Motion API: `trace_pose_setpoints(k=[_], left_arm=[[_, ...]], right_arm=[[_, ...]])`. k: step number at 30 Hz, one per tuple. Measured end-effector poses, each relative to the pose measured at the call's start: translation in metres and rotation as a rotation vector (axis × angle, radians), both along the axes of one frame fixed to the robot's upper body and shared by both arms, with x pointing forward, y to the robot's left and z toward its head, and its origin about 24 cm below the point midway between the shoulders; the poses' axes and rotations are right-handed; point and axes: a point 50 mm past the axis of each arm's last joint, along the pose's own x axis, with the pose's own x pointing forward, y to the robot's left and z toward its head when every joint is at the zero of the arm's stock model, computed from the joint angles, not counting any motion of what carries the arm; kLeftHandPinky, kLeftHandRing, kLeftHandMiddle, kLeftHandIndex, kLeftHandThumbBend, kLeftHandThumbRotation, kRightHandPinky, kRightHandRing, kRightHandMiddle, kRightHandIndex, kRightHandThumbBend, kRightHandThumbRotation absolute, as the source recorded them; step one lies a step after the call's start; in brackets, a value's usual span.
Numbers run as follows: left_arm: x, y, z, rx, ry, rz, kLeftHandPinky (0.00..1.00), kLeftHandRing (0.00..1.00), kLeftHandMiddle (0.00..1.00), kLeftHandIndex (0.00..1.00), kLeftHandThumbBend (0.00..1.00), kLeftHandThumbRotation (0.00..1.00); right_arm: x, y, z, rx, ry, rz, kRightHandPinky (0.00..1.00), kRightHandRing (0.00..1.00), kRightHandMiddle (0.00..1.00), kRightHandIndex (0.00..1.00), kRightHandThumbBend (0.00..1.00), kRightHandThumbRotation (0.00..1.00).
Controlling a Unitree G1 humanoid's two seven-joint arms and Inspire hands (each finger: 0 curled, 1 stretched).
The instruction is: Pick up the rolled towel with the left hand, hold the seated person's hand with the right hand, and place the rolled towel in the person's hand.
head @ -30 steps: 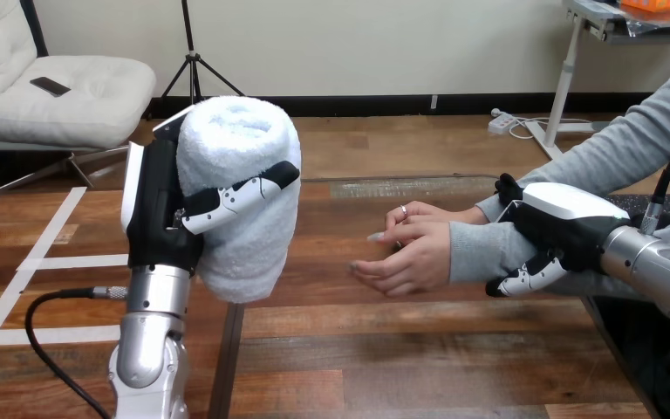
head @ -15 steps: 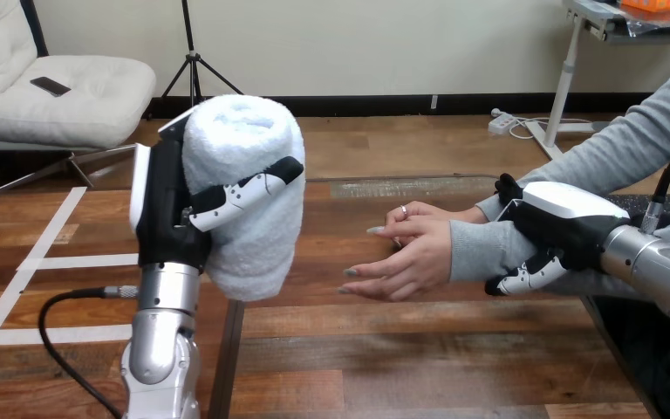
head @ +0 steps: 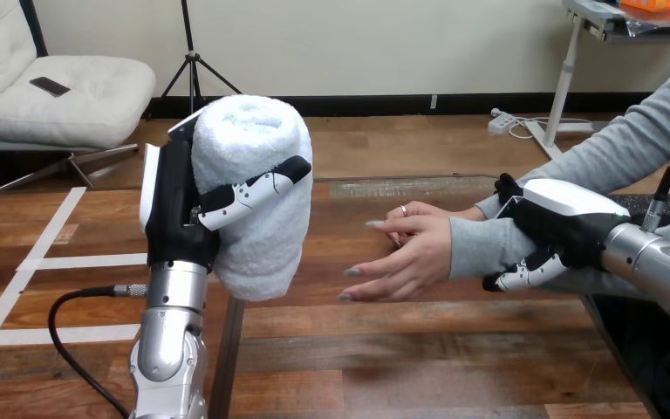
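My left hand [head: 177,209] stands upright at the view's left, above the table, with its fingers and thumb curled round a white rolled towel [head: 257,196] held on end. The person's hand [head: 401,257] lies open at the middle right, palm facing the towel, fingers pointing left; a second hand of theirs [head: 414,214] rests just behind it. My right hand [head: 558,223] is curled round the person's forearm in the grey sleeve [head: 488,244], just behind the wrist. A gap of table separates the towel from the person's fingertips.
The wooden table [head: 419,349] runs across the lower view, with a dark seam at lower left. A black cable [head: 78,301] loops beside my left forearm. The person's grey-sleeved arm comes in from the upper right.
My left hand has carried the towel a little to the right, toward the person. The person's fingers have spread open further. My right hand has stayed in place.
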Motion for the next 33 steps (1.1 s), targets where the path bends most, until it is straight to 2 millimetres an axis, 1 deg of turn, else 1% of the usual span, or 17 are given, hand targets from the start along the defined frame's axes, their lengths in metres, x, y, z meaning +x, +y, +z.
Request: trace_pose_setpoints(k=[11,23,33], left_arm=[[-0.0005,-0.0009,-0.0026,-0.003,0.009,0.0,0.29,0.33,0.38,0.4,0.65,0.0],[-0.0007,-0.0021,-0.0037,-0.007,0.014,-0.002,0.29,0.33,0.38,0.4,0.65,0.0],[-0.0008,-0.0032,-0.0042,-0.01,0.016,-0.003,0.29,0.33,0.38,0.4,0.65,0.0]], right_arm=[[-0.0001,0.0,0.0014,0.005,-0.004,0.008,0.26,0.29,0.33,0.32,0.57,0.27],[-0.0003,0.001,0.0021,0.009,-0.003,0.02,0.26,0.29,0.33,0.32,0.56,0.24],[-0.0003,0.0015,0.0026,0.013,0.0,0.025,0.26,0.29,0.33,0.32,0.56,0.23]])
